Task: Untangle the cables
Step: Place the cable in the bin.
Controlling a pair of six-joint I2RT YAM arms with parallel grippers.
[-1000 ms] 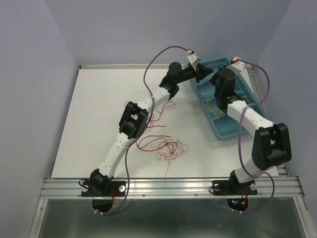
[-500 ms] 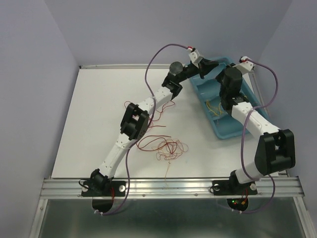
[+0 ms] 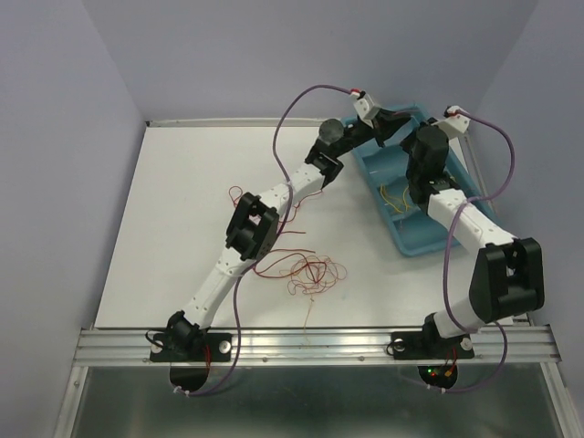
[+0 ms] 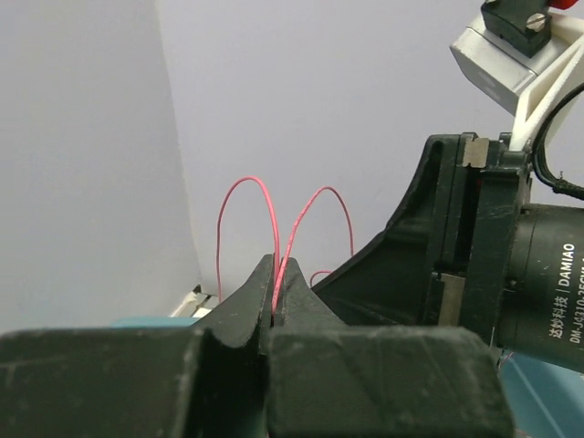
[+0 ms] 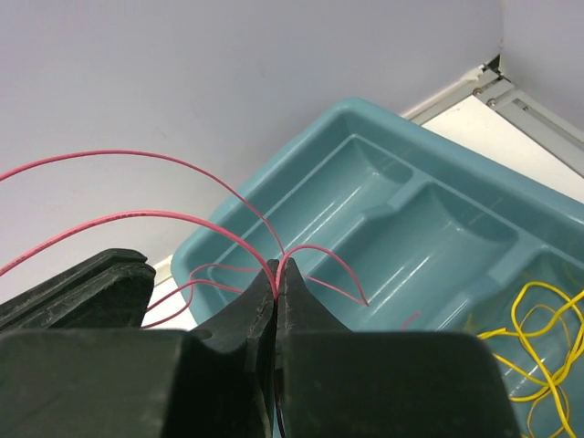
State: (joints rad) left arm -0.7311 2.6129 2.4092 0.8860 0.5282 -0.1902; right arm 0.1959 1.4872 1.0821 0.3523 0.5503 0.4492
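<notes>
the blue tray (image 5: 401, 182) holds yellow wires (image 5: 538, 338). above the tray, the left gripper (image 4: 276, 274) and right gripper (image 5: 276, 274) each pinch tight on a red wire (image 4: 248, 178). the tangle of cables (image 3: 310, 272) lies on the table (image 3: 182, 201), left of the tray and well apart from it, nearer the front edge.

Left arm (image 3: 239, 245) is stretching from its base at the near edge diagonally toward the far right, with its elbow slightly bent and its forearm extended. Right arm (image 3: 456, 214) is rising from its base, with its upper link leaning outward to the right and its forearm angling back toward the far left. The two wrists are sitting close together, nearly facing each other. Left gripper (image 4: 276, 274) is pinching a red strand (image 4: 246, 179), its jaws pressed together. Right gripper (image 5: 276, 272) is likewise clamping red strand between closed jaws.
</notes>
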